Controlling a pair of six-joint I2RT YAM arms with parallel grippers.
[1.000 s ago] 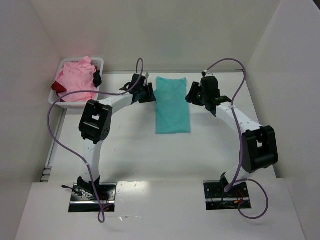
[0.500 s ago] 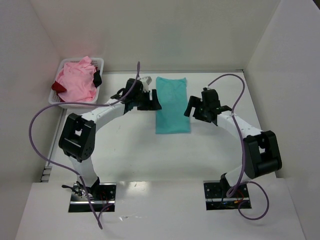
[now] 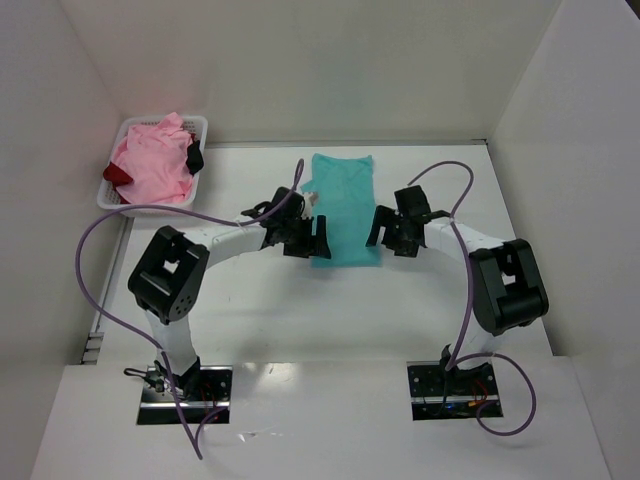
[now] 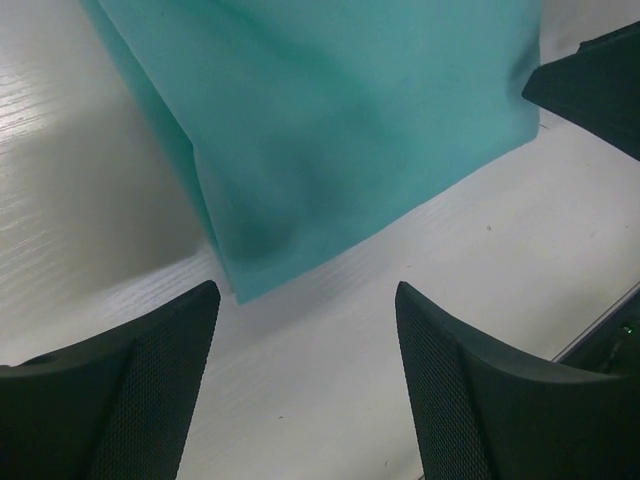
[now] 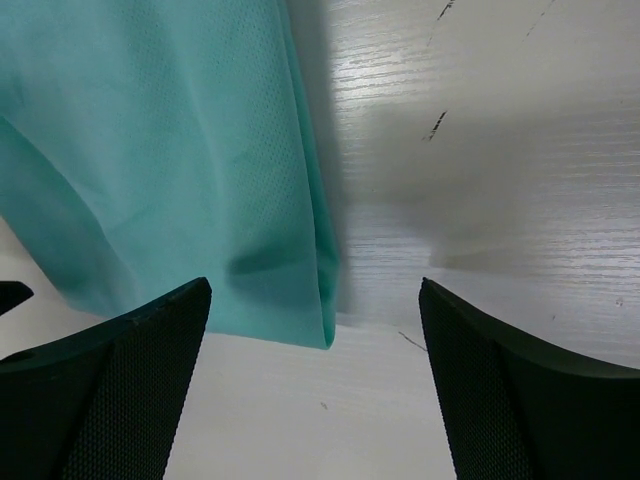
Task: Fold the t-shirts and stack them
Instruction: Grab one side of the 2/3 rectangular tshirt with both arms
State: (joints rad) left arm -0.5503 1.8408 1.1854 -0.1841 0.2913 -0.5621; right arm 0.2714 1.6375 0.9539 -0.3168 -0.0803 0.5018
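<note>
The teal t-shirt (image 3: pixel 343 205) lies folded into a long strip on the white table, its near end between both arms. My left gripper (image 3: pixel 318 240) hovers open at the strip's near left corner (image 4: pixel 245 270), nothing between its fingers. My right gripper (image 3: pixel 381 228) stands open at the near right corner (image 5: pixel 315 320), also empty. A pink t-shirt (image 3: pixel 150 165) sits bunched in the white basket (image 3: pixel 200 125) at the back left, with a dark red t-shirt (image 3: pixel 117 175) peeking out at its left edge.
White walls close the table in at the back and both sides. Purple cables loop from each arm. A black piece (image 3: pixel 193 158) rests on the basket's right rim. Bare table (image 3: pixel 340 310) stretches between the shirt and the arm bases.
Both grippers have opened and travelled from the far end of the teal shirt toward me, now flanking its near end. The shirt lies as before.
</note>
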